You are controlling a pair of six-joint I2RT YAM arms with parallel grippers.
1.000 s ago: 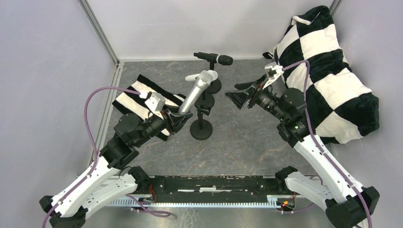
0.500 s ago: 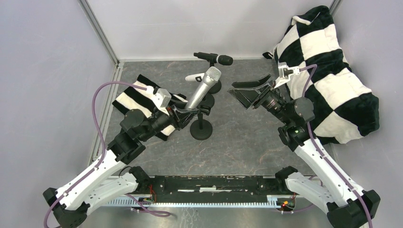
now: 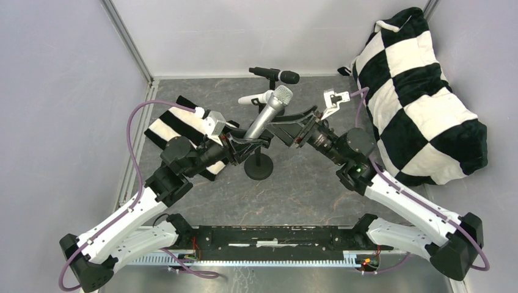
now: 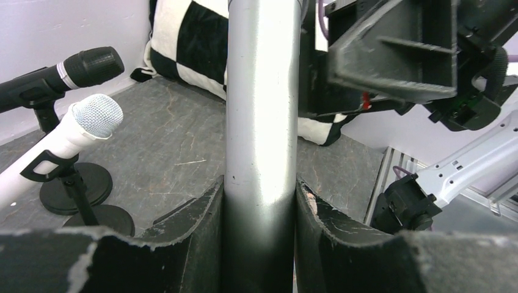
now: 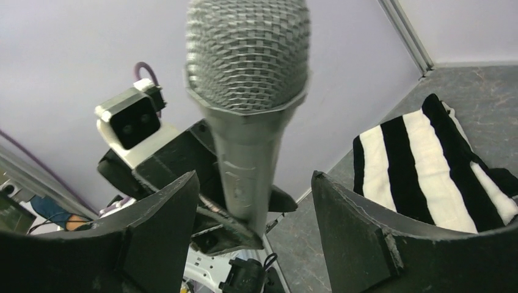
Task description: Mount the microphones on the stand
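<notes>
My left gripper [image 3: 244, 141] is shut on the barrel of the silver-grey microphone [image 3: 267, 113], which tilts up to the right above the near stand [image 3: 258, 166]. Its barrel fills the left wrist view [image 4: 261, 122] between my fingers. My right gripper [image 3: 287, 127] is open, its jaws on either side of that microphone's upper barrel without touching; the mesh head shows in the right wrist view [image 5: 247, 55]. The black microphone [image 3: 276, 75] and the white microphone [image 3: 253, 99] sit clipped on their stands at the back, also in the left wrist view [image 4: 61, 71] [image 4: 58, 143].
A black-and-white striped cloth [image 3: 180, 125] lies under my left arm. A big checkered cushion [image 3: 421, 91] fills the right side. Grey walls close the back and left, with a metal corner post [image 3: 131, 46].
My right gripper has swung left from near the cushion and now straddles the silver-grey microphone. My left gripper has carried the microphone a little right, over the near stand.
</notes>
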